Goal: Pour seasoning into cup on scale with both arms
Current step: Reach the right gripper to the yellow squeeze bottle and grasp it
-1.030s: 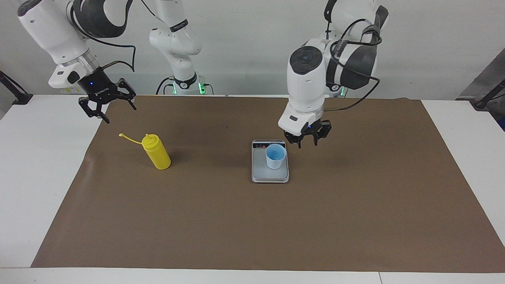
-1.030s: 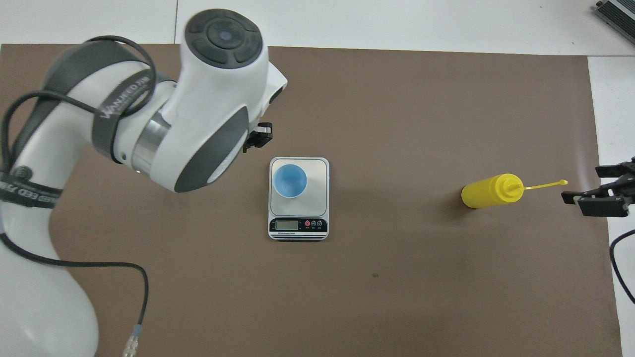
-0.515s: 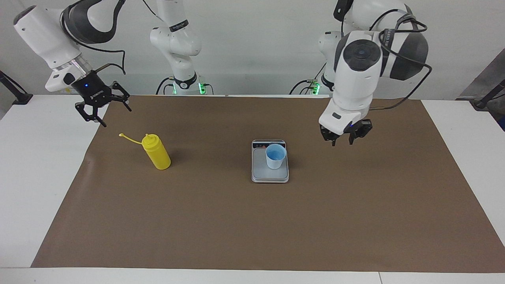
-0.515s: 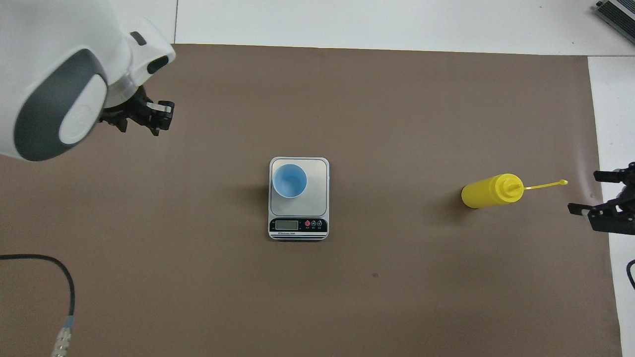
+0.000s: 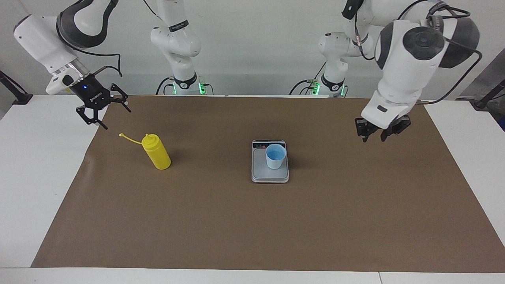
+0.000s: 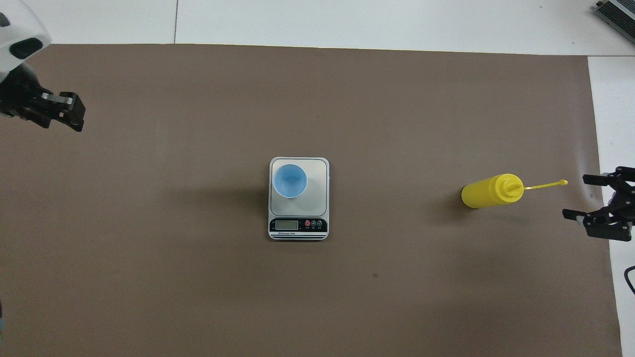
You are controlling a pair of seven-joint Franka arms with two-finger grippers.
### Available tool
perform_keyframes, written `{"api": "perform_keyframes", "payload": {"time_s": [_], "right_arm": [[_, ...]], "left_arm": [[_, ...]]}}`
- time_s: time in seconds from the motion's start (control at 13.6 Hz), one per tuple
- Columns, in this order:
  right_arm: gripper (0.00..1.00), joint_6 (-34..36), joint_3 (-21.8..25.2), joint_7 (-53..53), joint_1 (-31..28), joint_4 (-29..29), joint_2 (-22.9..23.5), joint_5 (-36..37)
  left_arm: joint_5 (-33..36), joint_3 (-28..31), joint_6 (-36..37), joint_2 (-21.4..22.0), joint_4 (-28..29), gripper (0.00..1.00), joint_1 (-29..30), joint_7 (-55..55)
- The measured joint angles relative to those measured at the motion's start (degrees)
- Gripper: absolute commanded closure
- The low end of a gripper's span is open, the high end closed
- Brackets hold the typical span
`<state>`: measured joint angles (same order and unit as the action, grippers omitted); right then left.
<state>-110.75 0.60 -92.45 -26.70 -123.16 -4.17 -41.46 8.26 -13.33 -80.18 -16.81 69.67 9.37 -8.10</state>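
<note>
The right tool [image 5: 105, 115] hangs with its fingers spread wide and empty over the brown mat's [image 5: 252, 221] edge, close to the yellow bottle [image 5: 157, 152] and its cap strap. The left tool [image 5: 379, 134] hovers empty over the mat, well apart from the blue cup [image 5: 275, 156] on the scale [image 5: 270, 175]; it stands about half open.

No readable text — scale [image 6: 299, 198] display blank, gripper branding illegible

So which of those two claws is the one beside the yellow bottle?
The right gripper, up beside the seasoning; the left gripper hangs far off.
</note>
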Motion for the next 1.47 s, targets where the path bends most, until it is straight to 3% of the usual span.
{"api": "perform_keyframes", "payload": {"time_s": [0.15, 0.37, 0.52, 0.66, 0.96, 1.03, 1.1, 1.47], "right_arm": [[0.00, -0.01, 0.02, -3.62, -1.00, -0.03, 2.46, -2.14], [0.00, 0.06, 0.02, -10.14, -1.43, -0.14, 5.57, -6.28], [0.00, 0.45, 0.01, -12.94, -1.45, -1.28, 6.81, -9.04], [0.00, 0.58, 0.01, -17.03, -1.67, -3.48, 7.20, -12.30], [0.00, 4.01, 0.01, -24.32, -2.23, -5.08, 10.28, -20.01], [0.00, 4.58, 0.01, -26.55, -2.23, -5.07, 12.03, -21.55], [0.00, 4.79, 0.01, -29.08, -2.23, -4.99, 14.00, -22.86], [0.00, 7.69, -0.19, -33.81, -2.11, -4.21, 17.08, -27.02]], "left_arm": [[-0.03, -0.04, -2.04, 1.63, 4.01, 0.37, 0.77, -1.16], [-0.04, -0.39, -10.24, 5.91, 14.73, 0.37, 0.74, -1.17], [-0.35, -0.41, -16.06, 9.03, 22.11, 0.37, 0.74, -0.57], [-1.67, -0.48, -18.89, 10.89, 26.00, 0.34, 0.72, 1.35], [-2.21, -1.12, -19.46, 12.03, 27.19, 0.24, 0.60, 3.42], [-2.22, -1.23, -19.48, 12.07, 27.20, 0.09, 0.55, 3.49], [-2.23, -1.34, -19.51, 12.09, 27.21, 0.00, 0.53, 3.52], [-2.24, -1.45, -19.62, 12.38, 27.19, 0.00, 0.21, 3.52]]}}
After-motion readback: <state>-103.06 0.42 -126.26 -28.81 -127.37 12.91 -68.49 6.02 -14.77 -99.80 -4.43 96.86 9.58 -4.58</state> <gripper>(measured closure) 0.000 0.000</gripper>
